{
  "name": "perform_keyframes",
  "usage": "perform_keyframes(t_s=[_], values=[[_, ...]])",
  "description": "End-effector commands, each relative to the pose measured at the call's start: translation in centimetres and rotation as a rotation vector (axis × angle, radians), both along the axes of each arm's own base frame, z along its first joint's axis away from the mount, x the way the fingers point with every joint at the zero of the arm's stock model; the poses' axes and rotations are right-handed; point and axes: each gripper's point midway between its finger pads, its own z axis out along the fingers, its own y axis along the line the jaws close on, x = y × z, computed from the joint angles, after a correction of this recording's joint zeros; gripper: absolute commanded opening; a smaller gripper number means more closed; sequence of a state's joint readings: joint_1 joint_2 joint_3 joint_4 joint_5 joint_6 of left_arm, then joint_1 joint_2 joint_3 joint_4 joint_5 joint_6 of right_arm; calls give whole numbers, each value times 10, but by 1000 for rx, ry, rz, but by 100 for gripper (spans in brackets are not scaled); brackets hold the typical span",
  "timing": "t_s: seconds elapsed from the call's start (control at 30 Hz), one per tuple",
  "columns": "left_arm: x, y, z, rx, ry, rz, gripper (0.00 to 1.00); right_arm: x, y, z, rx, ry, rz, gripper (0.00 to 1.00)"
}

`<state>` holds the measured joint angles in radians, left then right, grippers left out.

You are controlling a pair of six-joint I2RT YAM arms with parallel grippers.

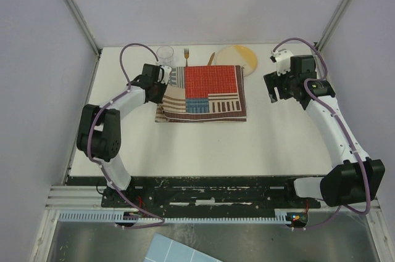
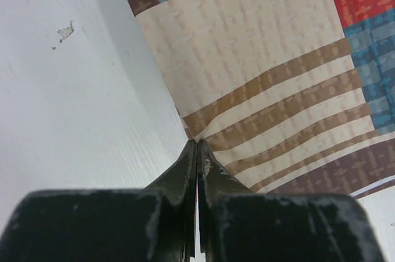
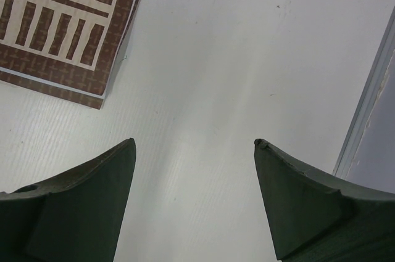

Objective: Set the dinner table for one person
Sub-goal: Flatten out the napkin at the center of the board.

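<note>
The left gripper (image 2: 197, 146) is pinching the placemat (image 1: 203, 92) by its left edge, jaws pressed together. The right gripper (image 3: 194, 143) is hovering wide open above the dinner table (image 1: 203, 145), which is carrying the placemat on its far half.

I find nothing readable in any of my views: no words, labels, brands, numbers or signs stand on the dinner table (image 1: 203, 145) or on the patchwork placemat (image 1: 207, 89), which carries only woven stripes and blocks of red, blue, beige and brown.
</note>
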<state>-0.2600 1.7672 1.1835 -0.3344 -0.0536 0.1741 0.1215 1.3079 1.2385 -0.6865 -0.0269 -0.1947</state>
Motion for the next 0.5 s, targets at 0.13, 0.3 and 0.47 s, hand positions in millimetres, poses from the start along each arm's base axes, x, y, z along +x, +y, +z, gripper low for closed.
perform_keyframes(t_s=[0.13,0.3,0.47], values=[[9,1,21,-9,-66,-14,3,4,1,22,32,-81,-5,86],[5,1,14,-9,-45,-18,3,2,1,23,31,-83,-5,86],[1,6,13,8,-47,-15,3,3,1,22,31,-81,-3,86]])
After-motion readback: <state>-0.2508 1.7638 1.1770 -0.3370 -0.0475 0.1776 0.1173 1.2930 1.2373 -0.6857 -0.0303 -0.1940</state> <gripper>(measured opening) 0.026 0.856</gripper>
